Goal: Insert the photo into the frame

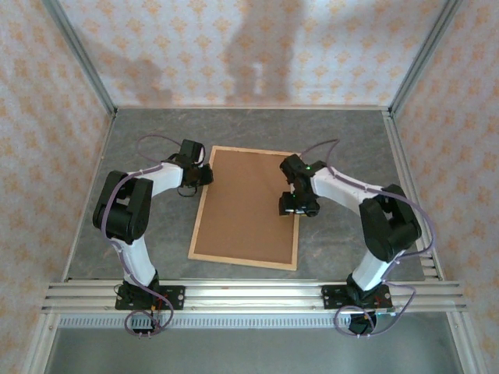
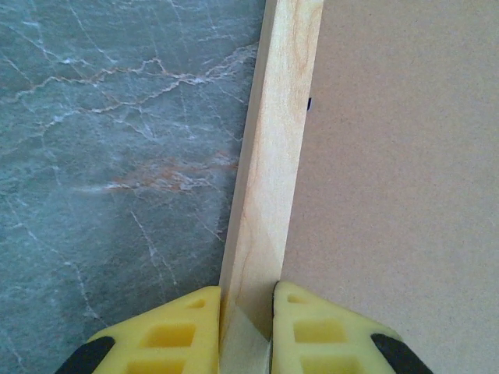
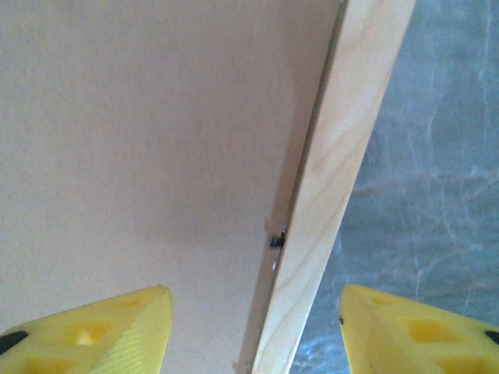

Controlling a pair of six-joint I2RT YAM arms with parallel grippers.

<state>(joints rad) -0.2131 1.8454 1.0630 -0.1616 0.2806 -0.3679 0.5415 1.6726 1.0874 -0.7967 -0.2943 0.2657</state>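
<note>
Grey marbled worktop (image 1: 156, 132), with orange-patterned wallpaper (image 1: 234, 47) on the walls behind and to both sides. The frame (image 1: 199, 206) lies flat mid-worktop, its brown backing board (image 1: 245, 206) facing up. The left claw (image 2: 245, 300) pinches the frame's left rail. The right claw (image 3: 253, 292) is spread wide, straddling the right rail.

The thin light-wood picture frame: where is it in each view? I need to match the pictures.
Top external: light-wood rectangular frame flat mid-table between both arms.
Left wrist: one strip runs up the centre, left tool shut on it.
Right wrist: one strip slants up right, open right tool straddling it.
Shared landmark: plain brown backing board inside the frame, meeting the strip in both wrist views.
</note>
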